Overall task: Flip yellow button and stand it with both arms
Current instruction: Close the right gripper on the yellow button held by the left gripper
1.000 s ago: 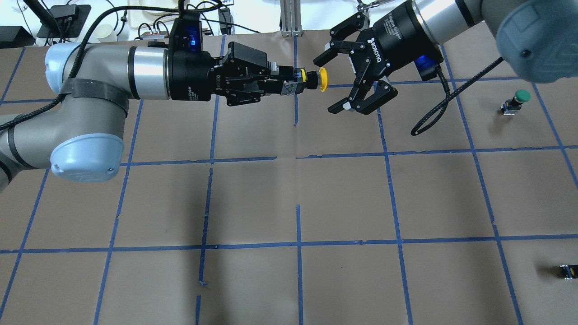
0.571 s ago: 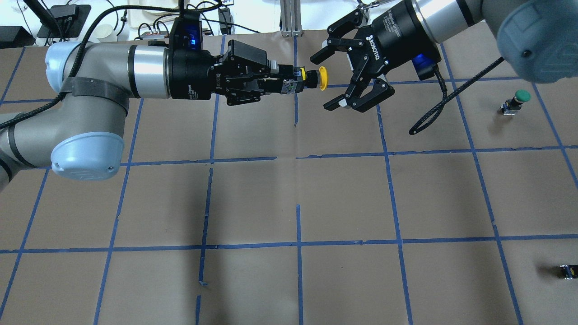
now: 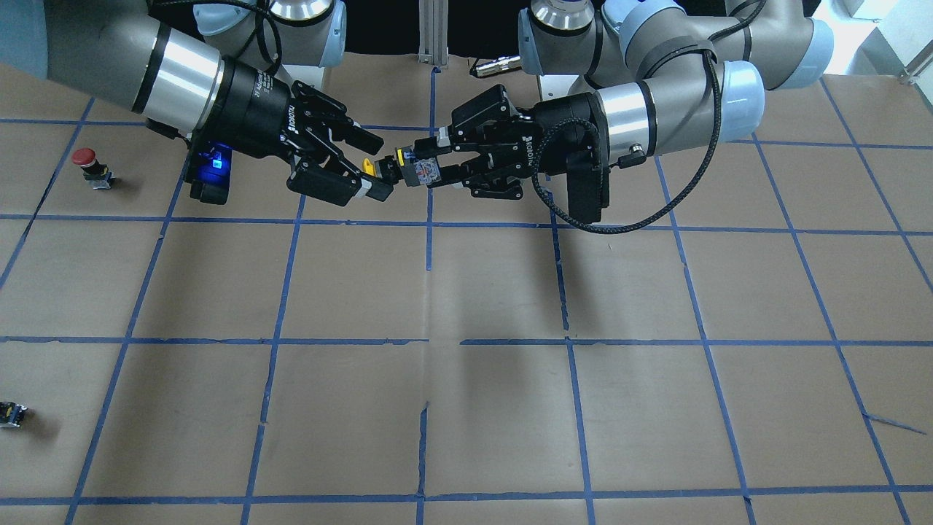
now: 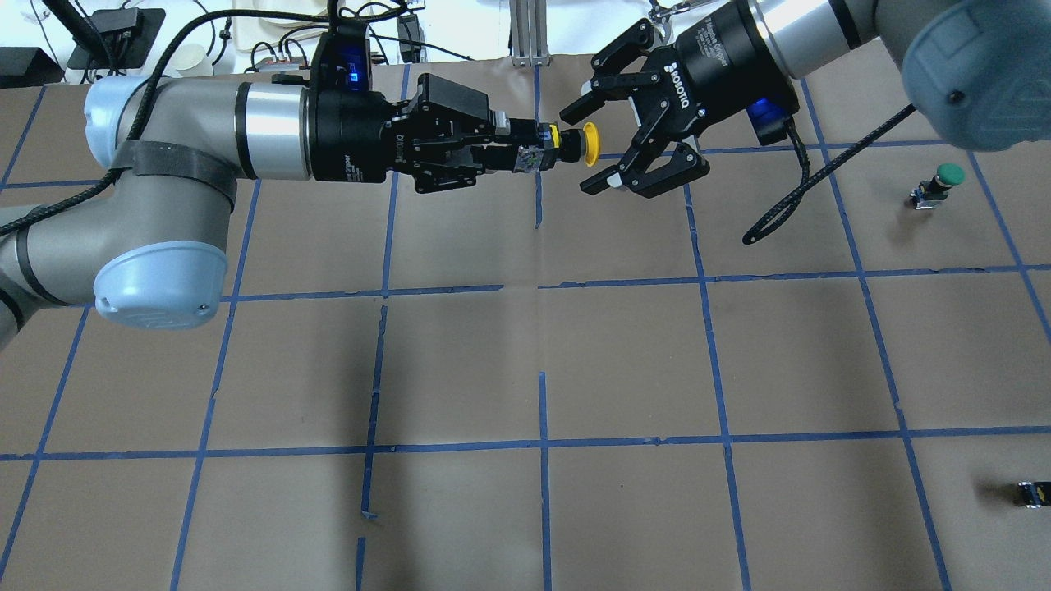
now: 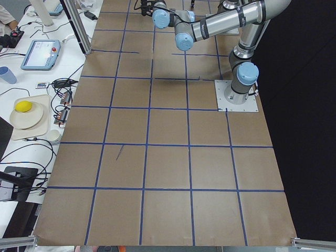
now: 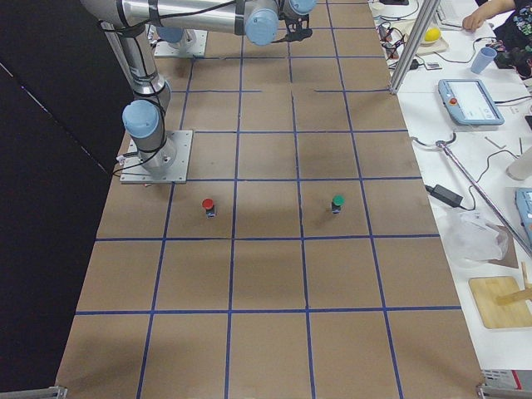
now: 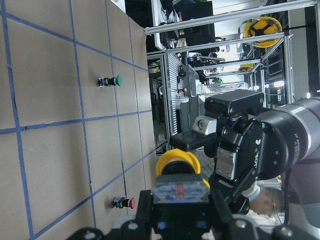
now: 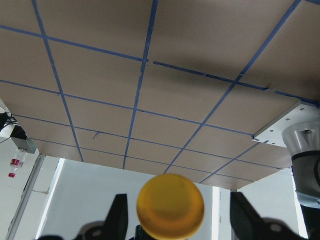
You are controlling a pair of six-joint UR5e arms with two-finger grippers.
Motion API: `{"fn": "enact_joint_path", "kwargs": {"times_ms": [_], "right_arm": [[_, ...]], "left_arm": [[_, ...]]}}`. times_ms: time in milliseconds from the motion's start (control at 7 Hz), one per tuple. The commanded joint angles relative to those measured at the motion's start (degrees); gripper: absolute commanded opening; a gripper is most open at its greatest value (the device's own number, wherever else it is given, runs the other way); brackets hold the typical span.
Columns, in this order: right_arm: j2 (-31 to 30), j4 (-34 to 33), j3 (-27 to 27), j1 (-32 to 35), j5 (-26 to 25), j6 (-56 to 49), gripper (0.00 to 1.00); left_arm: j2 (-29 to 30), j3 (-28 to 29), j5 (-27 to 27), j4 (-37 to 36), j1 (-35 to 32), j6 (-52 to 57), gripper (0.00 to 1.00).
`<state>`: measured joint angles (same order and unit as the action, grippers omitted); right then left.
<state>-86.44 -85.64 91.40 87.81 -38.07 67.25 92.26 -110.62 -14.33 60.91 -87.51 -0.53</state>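
Our left jaws grip the yellow button (image 4: pixel 575 142); we centre its cap between the open right jaws, then close.

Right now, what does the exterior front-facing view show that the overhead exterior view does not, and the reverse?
Only the front-facing view shows the cap of the red button on the table. Only the overhead view shows the cap of the green button. Both show the left gripper shut on the body of the yellow button, held above the table. Both also show the right gripper open, with its fingers on either side of the yellow cap and not closed on it.
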Motion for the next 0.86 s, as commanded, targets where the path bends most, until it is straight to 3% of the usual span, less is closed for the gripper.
{"fn": "enact_joint_path", "kwargs": {"times_ms": [0,429,571,714], "right_arm": [[0.0,0.1,0.0,-0.3,0.1,0.0,0.13],[0.0,0.4,0.0,-0.4,0.2,0.0,0.06],[0.0,0.4,0.0,-0.4,0.2,0.0,0.06],[0.0,0.4,0.0,-0.4,0.2,0.0,0.06]], "left_arm": [[-0.9,-0.5,-0.1,0.0,-0.3,-0.1,0.01],[-0.5,-0.8,-0.2,0.0,-0.3,0.0,0.03],[-0.6,-0.8,-0.2,0.0,-0.3,0.0,0.17],[-0.6,-0.7,-0.3,0.0,-0.3,-0.2,0.78]]}}
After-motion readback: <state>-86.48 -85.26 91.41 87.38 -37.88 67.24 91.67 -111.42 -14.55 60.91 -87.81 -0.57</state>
